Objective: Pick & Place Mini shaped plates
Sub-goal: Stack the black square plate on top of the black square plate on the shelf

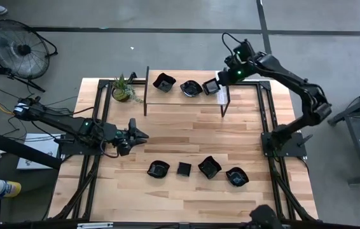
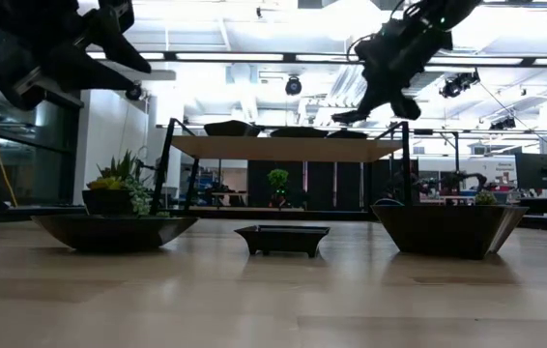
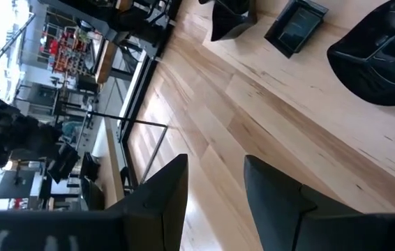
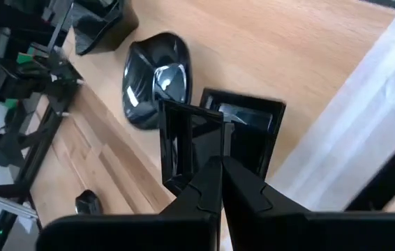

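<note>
Seven small black plates show from above: three up on the raised wooden shelf [image 1: 186, 97] at the table's far edge, four in a row on the tabletop well in front of that shelf. The right gripper [image 1: 220, 83] hangs over the shelf's right end, clenched on the rim of a further square plate [image 1: 210, 87], above the third in that line; I judge it is setting the plate down there, or has just seized it to carry it off. The left gripper [image 1: 139, 135] waits in front of the shelf's left end, above bare wood, fingers apart and empty. A potted plant [image 1: 123, 89] stands just beside the shelf's left post.

From table height, the shelf rides on thin black legs, and the right gripper [image 2: 370, 114] hangs just above its right end.

The left wrist camera shows spread fingers [image 3: 162, 195] with nothing between them, and three of the tabletop plates beyond.

The right wrist camera shows the jaws pinched shut on the square plate [image 4: 190, 150], held tilted on edge, with a rounded plate [image 4: 154, 78] beside it on the shelf.
</note>
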